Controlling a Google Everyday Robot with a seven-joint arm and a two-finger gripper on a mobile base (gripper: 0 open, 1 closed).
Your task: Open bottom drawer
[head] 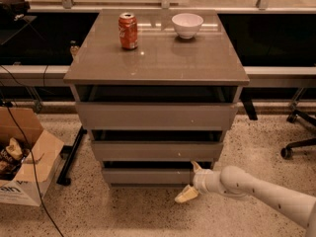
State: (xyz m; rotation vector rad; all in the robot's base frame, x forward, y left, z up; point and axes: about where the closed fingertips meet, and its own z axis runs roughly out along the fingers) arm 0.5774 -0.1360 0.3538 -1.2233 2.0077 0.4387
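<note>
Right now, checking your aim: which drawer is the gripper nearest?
The bottom drawer, lowest of three; the gripper is at its right end, fingers open.

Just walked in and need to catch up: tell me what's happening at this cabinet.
The robot's white two-finger gripper, reaching in from the right, is at the right end of the slim grey-taupe bottom drawer, fingers spread above and below its front. The drawer is not visibly pulled out.

Warm overhead glare on the cabinet top (163,58) (drawer gaps dark); gripper (190,180) lit at bottom drawer (143,176).
</note>
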